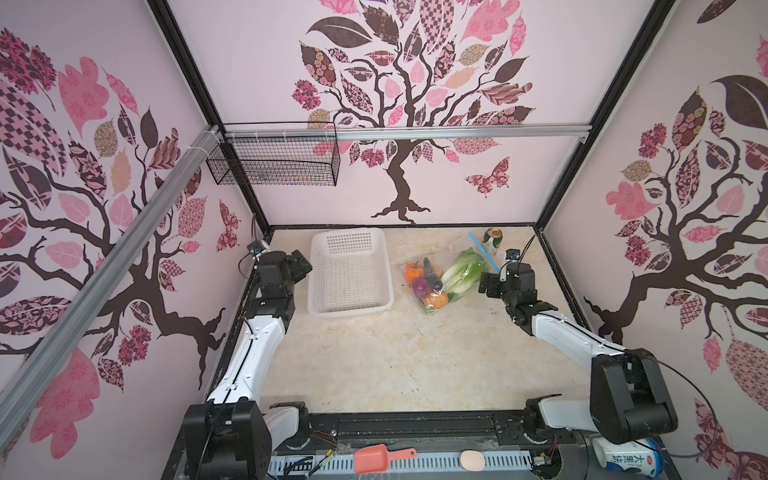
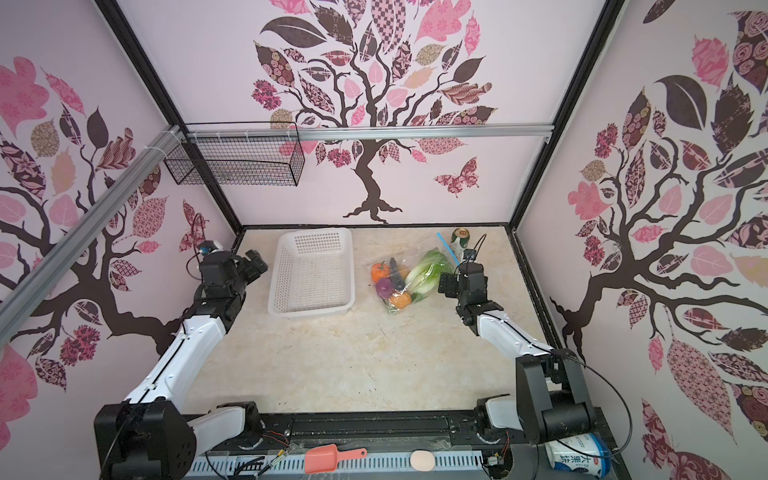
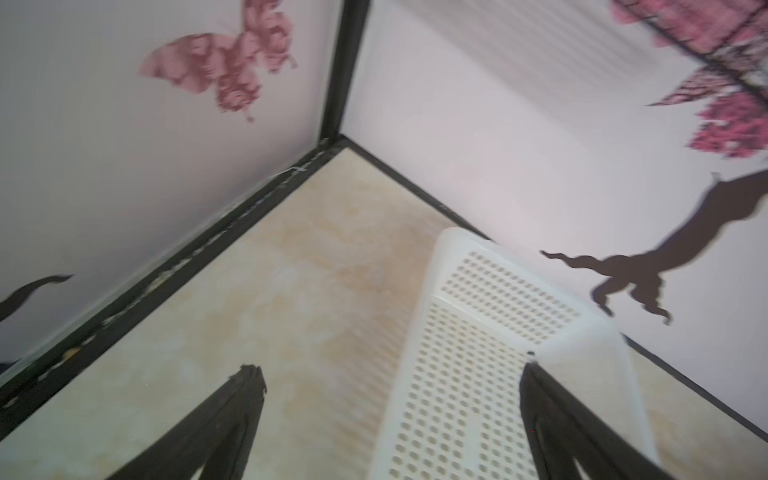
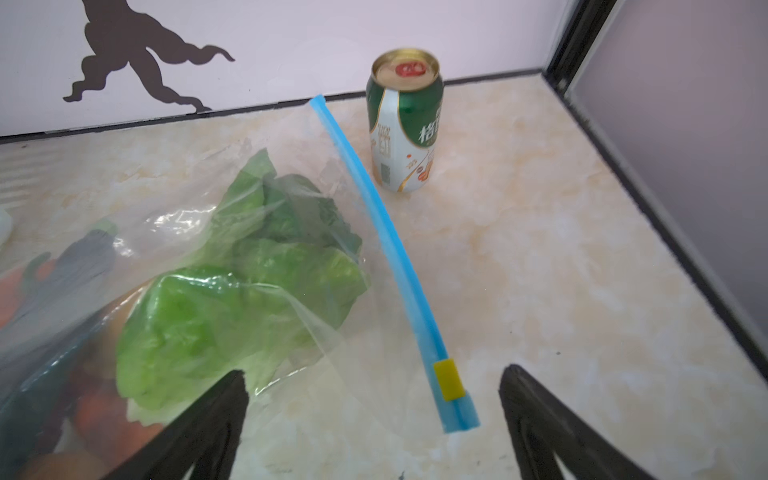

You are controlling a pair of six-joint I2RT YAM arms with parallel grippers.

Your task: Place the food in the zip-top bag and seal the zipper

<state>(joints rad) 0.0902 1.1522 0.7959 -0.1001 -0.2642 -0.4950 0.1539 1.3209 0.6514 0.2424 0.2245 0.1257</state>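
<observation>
A clear bag lay on the far right of a marble-look table, and all the food in sight was inside it: a green cabbage nearest the mouth, with a pumpkin, a purple onion and a dark eggplant packed toward the closed bottom. The blue zipper ran along the mouth edge in one flat strip, and its yellow slider sat close to the end nearest the right gripper. That gripper hovered by that end with its fingers spread wide and empty, the slider between them in the wrist view, which suggested a seal finished or nearly so. Whether the last bit past the slider was shut could not be told. A green-white can stood upright just beside the zipper's far end, outside the bag. Well apart to the left, a white basket sat empty. The left gripper hung over the basket's near edge, fingers wide and holding nothing, moving fast, clear of the work.
</observation>
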